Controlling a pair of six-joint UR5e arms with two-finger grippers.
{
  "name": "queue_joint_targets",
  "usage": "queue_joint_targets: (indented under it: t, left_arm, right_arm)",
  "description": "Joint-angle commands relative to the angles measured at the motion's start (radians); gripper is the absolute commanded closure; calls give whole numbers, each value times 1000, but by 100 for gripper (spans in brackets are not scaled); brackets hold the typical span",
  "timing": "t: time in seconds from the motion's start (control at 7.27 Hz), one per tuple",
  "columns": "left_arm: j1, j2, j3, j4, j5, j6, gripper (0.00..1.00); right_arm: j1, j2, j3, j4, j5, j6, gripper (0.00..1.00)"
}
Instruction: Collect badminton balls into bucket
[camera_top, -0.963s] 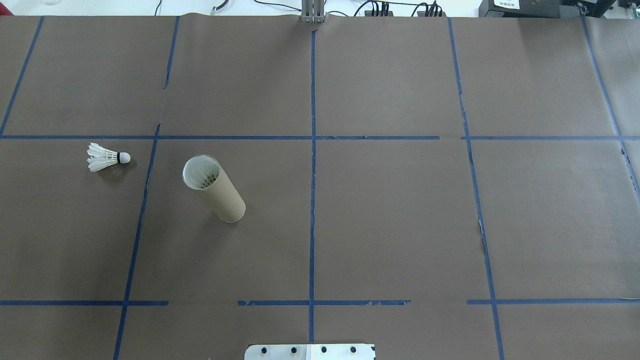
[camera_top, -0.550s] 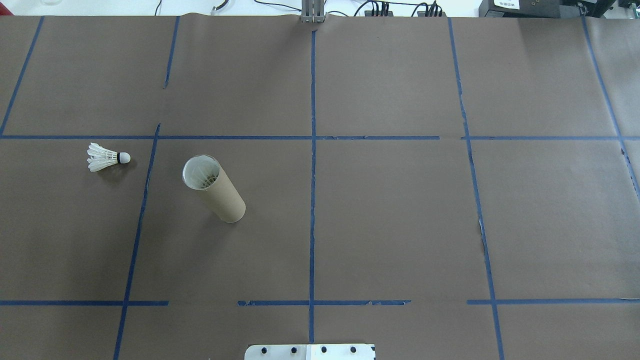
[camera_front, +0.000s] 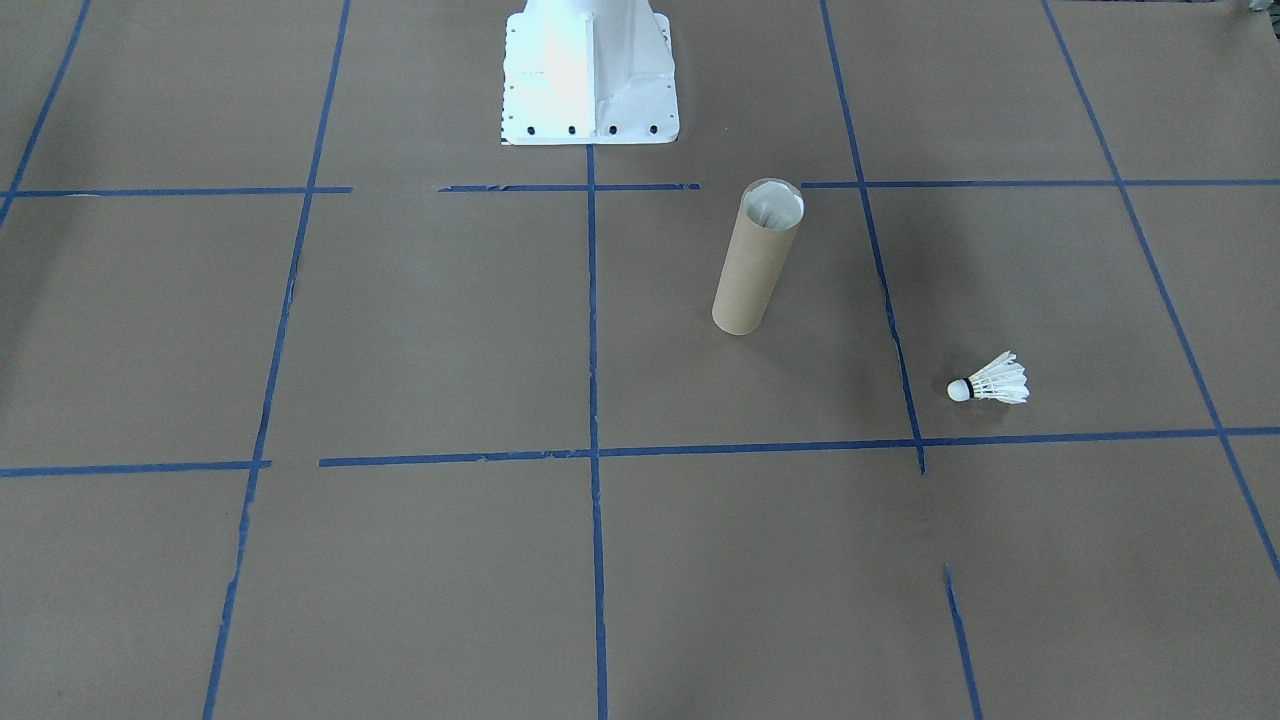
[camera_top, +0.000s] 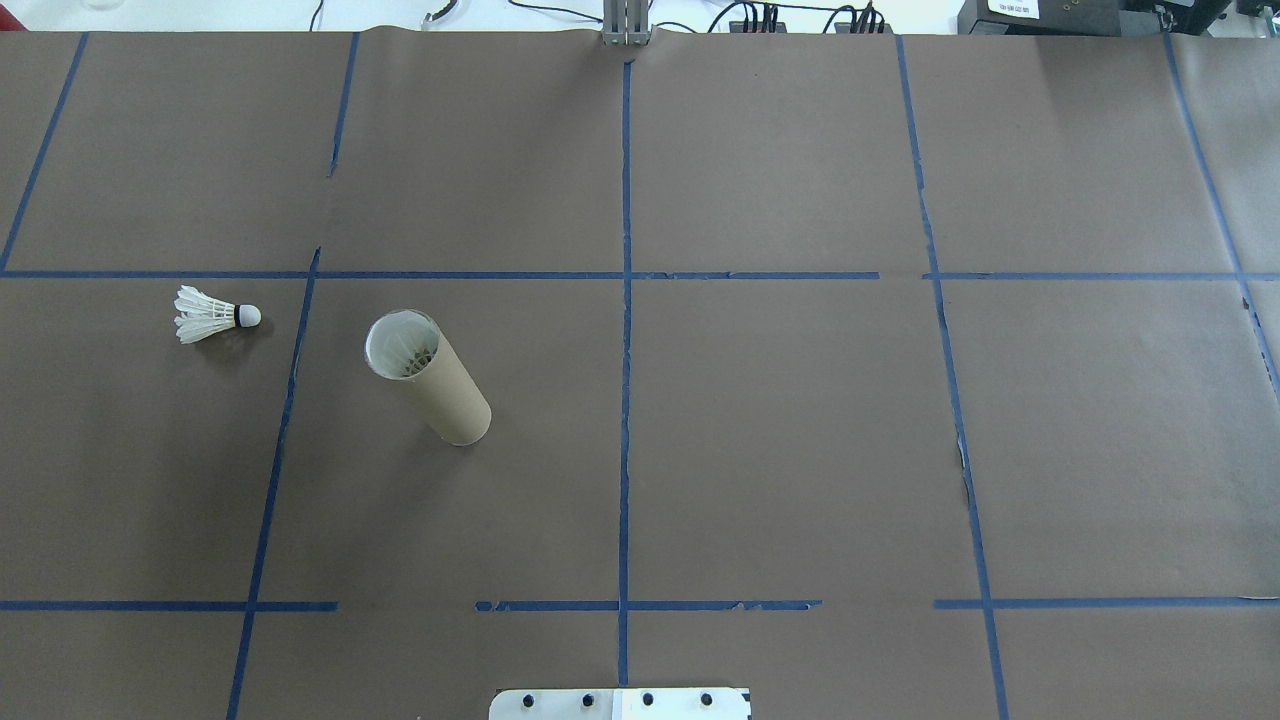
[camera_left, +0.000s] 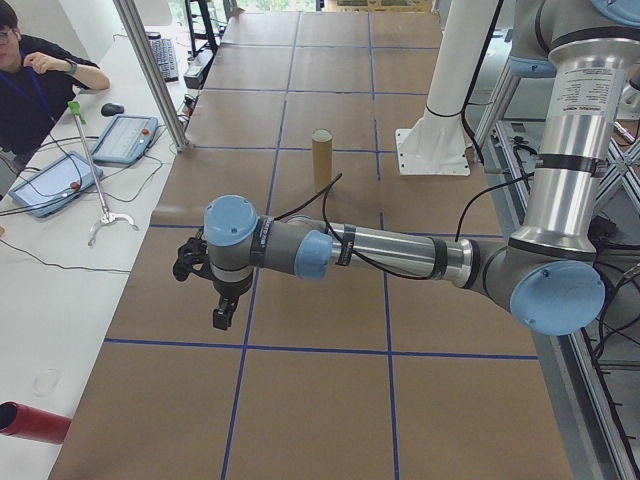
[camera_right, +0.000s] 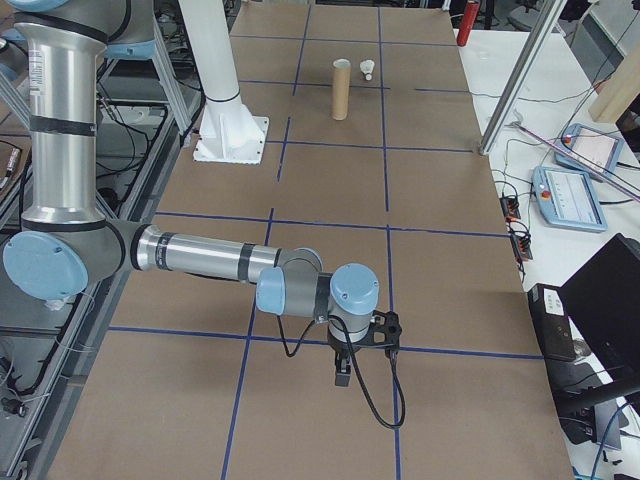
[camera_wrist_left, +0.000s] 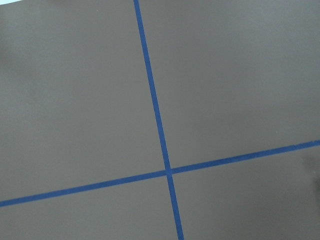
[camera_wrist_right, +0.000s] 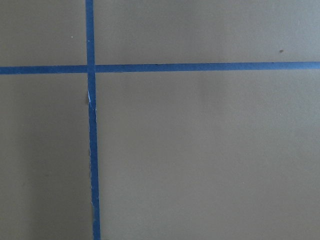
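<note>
In the front-facing view, one bucket (camera_front: 757, 258) is standing upright on the brown table (camera_front: 420, 330), and one badminton ball (camera_front: 990, 381) is lying on its side well apart from it, with the cork tip pointing toward the bucket. A white pedestal base (camera_front: 588, 75) is standing at the top edge.

In the overhead view, the same bucket (camera_top: 428, 377) is showing feathers inside its mouth, so I am judging that at least one ball is sitting there already; how many, I cannot tell. The loose badminton ball (camera_top: 212, 314) is lying on the robot's left side. No arm is showing here.

In the exterior left view, the left gripper (camera_left: 207, 285) is hanging far from the ball; whether its claw is wide or narrow I cannot tell.

In the exterior right view, the right gripper (camera_right: 358, 345) is much farther, and its claw I also cannot tell.

Both wrist views are showing only blue tape (camera_wrist_left: 155, 107) lines.

For the step in hand, the left arm is the better choice: take the ball near the cork, not crushing the feathers, and drop it cork-down into the mouth.
</note>
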Motion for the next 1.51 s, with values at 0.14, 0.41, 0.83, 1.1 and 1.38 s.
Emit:
queue_joint_targets:
  t: [0.14,0.41,0.83,1.1,1.38]
  left_arm:
    - [173,-6,78,-300,-37,-242,0]
    - [278,-10,86,-441,-34,-382,0]
    - [410,-39,223,-815,-26,-673,0]
    - [430,-42,264,-969,-28,-787,0]
    - [450,-40,329,-1098,-26,-917,0]
  right_arm:
    - [0,0,0,0,0,0,0]
    - [0,0,0,0,0,0,0]
    - [0,0,0,0,0,0,0]
    - [0,0,-2,0,0,0,0]
    - [0,0,-2,0,2,0,0]
